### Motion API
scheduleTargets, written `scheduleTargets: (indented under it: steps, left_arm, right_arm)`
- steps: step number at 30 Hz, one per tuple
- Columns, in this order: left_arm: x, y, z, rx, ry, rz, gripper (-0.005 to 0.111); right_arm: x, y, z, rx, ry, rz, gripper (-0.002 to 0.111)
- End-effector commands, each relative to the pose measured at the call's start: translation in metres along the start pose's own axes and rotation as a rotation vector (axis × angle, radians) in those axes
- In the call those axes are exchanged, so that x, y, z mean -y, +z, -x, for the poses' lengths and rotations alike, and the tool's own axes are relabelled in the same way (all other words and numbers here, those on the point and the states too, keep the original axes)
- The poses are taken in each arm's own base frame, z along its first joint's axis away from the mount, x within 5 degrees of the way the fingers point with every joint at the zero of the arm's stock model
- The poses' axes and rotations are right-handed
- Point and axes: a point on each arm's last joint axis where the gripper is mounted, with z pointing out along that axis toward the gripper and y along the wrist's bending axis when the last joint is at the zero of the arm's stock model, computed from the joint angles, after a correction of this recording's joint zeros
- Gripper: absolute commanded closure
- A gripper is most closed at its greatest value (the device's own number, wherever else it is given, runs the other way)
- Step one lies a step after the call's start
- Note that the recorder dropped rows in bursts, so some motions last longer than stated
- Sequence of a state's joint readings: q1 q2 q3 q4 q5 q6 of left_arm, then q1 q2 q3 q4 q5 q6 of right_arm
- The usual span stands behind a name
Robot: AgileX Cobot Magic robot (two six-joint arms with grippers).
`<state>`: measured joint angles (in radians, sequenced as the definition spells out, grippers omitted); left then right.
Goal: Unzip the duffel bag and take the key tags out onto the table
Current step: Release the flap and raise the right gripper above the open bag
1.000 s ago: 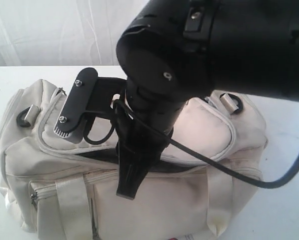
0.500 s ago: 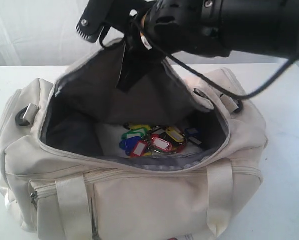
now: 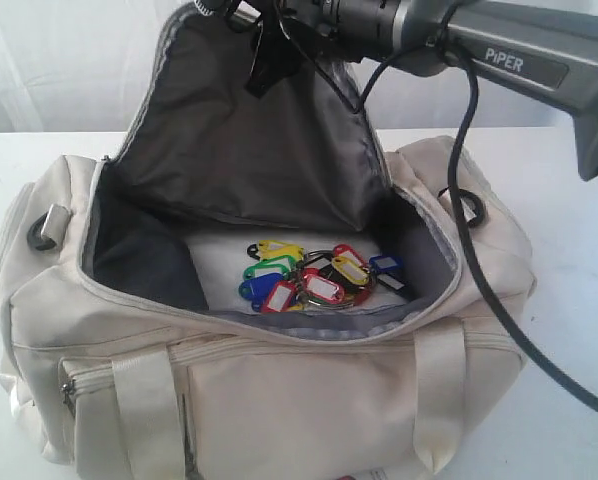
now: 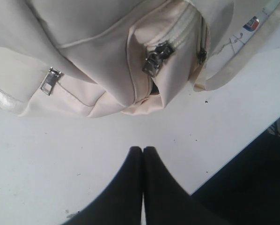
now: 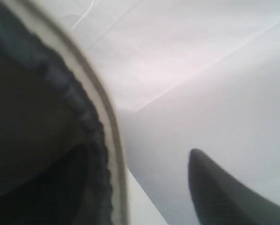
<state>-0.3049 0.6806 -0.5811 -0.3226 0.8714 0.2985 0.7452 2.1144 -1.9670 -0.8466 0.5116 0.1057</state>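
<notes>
Closest to us, the L gripper (image 4: 143,149) hovers over the table (image 4: 60,164) just off the duffel bag (image 3: 279,400), by its end pocket (image 4: 154,58). Its fingers are pressed together on nothing, so it has no part in the job yet. The bag's front wall & strap (image 3: 144,410) sit slack.

Behind them the main zip is run open & the mouth gapes, so step one looks done to us. Inside the bag, about mid-floor, lie the key tags (image 3: 314,280). They're one bunch, yellow/green/blue/red. None are over the rim, none on the table beside the bag. That leaves the bigger half: reach in, grip the bunch, lift it clear of the bag, set it down.

At the bag's far side the flap (image 3: 249,150) stands upright, grey lining facing us, w/ the R gripper (image 3: 241,45) at its top edge. The one finger (image 5: 224,197) we see stands clear of that edge, so the fingers look apart, not clamped. The other is hidden, & we can't tell if the flap rests on it.
</notes>
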Motion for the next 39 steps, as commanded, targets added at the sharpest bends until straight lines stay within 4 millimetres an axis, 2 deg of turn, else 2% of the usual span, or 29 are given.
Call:
scheduleTargets:
  steps: [1, 6, 10, 12, 16, 19, 23, 24, 27, 30, 34, 39]
  left_arm:
    - [0.002, -0.001, -0.001, 0.009, -0.015, -0.016, 0.107]
    - [0.002, -0.001, -0.001, 0.009, -0.015, -0.016, 0.107]
    - [0.002, -0.001, -0.001, 0.009, -0.015, -0.016, 0.107]
    - [0.002, -0.001, -0.001, 0.009, -0.015, -0.016, 0.107]
    - [0.002, -0.001, -0.001, 0.011, -0.015, -0.015, 0.107]
    - [0.002, -0.001, -0.001, 0.013, -0.015, -0.015, 0.107]
    - [0.002, -0.001, -0.001, 0.013, 0.004, -0.014, 0.107]
    - [0.002, -0.001, -0.001, 0.013, 0.005, -0.014, 0.107]
    - [0.001, -0.001, 0.0, 0.023, 0.005, -0.009, 0.107]
    - [0.001, 0.0, 0.0, 0.025, 0.012, -0.008, 0.107]
    - [0.0, 0.004, -0.003, 0.024, 0.005, -0.004, 0.107]
    - [0.001, 0.004, -0.002, 0.028, 0.0, -0.011, 0.107]
  right_arm:
    - [0.011, -0.001, -0.003, -0.051, -0.005, -0.043, 0.034]
    - [0.029, -0.015, 0.004, -0.074, 0.047, -0.085, 0.034]
    - [0.042, -0.033, 0.004, -0.132, 0.223, -0.097, 0.035]
    - [0.045, -0.044, 0.002, -0.192, 0.305, -0.066, 0.041]
    - [0.046, -0.065, -0.003, -0.316, 0.366, 0.032, 0.057]
    - [0.042, -0.076, -0.005, -0.377, 0.363, 0.139, 0.075]
    - [0.038, -0.096, 0.003, -0.346, 0.311, 0.316, 0.104]
    - [0.038, -0.104, 0.007, -0.314, 0.313, 0.371, 0.108]
    - [0.043, -0.127, 0.018, -0.248, 0.35, 0.469, 0.108]
    - [0.05, -0.149, 0.018, -0.266, 0.336, 0.518, 0.108]
    - [0.053, -0.166, 0.017, -0.243, 0.314, 0.555, 0.108]
    - [0.028, -0.175, 0.001, -0.251, 0.257, 0.73, 0.108]
